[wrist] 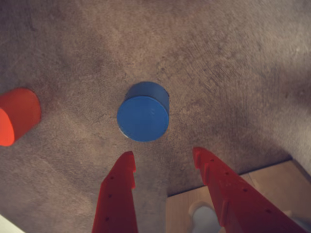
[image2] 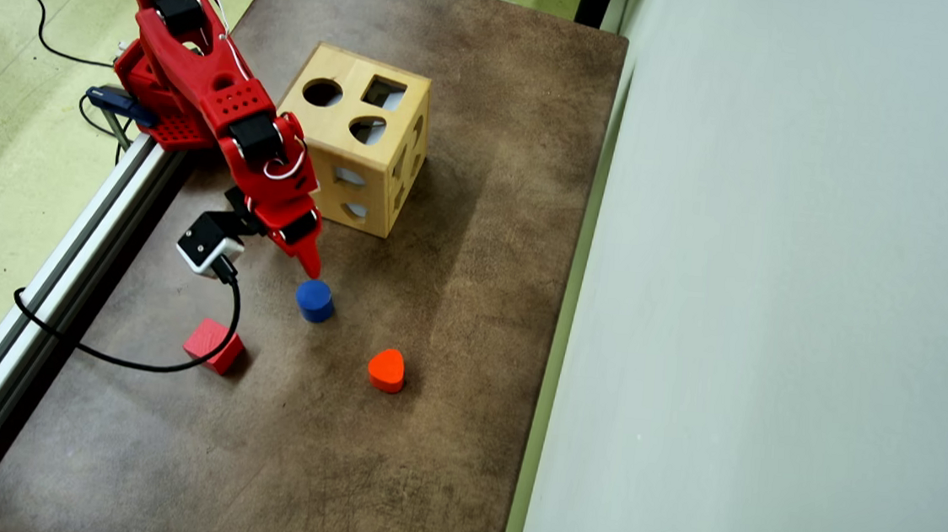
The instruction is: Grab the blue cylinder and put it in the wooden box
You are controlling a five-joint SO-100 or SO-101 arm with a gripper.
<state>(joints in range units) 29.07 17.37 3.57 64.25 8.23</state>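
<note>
Fingers [wrist: 120, 184] of the gripper [wrist: 163, 158] are partly open with nothing pinched, hovering just short of the blue cylinder [wrist: 143, 118], which is stood upright on the brown mat [image2: 453, 315], near the wooden box [image2: 364, 156].

A bright red plastic arm [image2: 202, 67] with black motor blocks, white wiring loops and perforated panels; a white-and-black camera module [image2: 207, 245] trailing a black cable [image2: 137, 358]; tapering red fingers [wrist: 116, 194] with serrated edges.
</note>
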